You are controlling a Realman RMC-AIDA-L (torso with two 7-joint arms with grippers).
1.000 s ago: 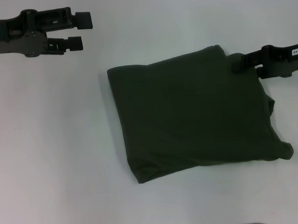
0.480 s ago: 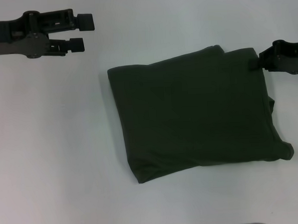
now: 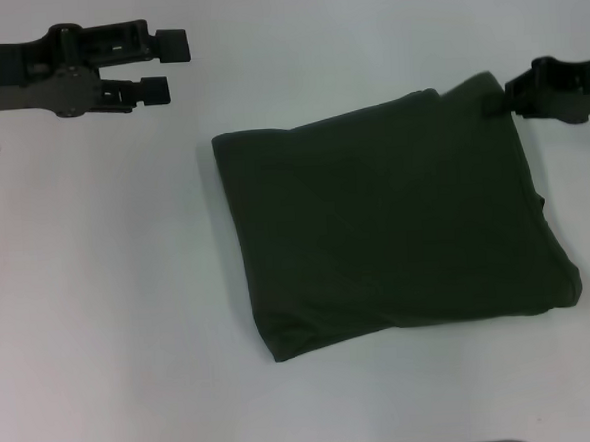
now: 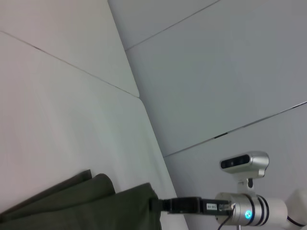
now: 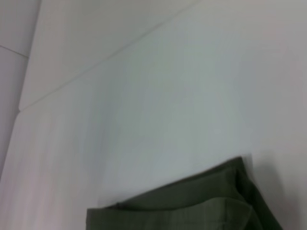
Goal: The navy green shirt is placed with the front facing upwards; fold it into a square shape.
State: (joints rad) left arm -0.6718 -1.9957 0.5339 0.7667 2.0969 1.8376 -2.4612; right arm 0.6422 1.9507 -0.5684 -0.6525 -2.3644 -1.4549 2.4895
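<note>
The navy green shirt (image 3: 394,221) lies folded into a rough square on the white table (image 3: 102,310), a little right of the middle in the head view, with its plain dark side up (no lettering or collar shows) and layered edges along its far side. The right end effector (image 3: 494,103) sits at the far right corner of the shirt, its tips against the cloth edge, which is raised slightly there; its fingers pinch the fabric. In the left wrist view the same end effector (image 4: 180,205) meets the shirt's corner (image 4: 139,206). The left end effector (image 3: 164,65) hovers over bare table at the far left, well apart from the shirt, its fingers spread.
</note>
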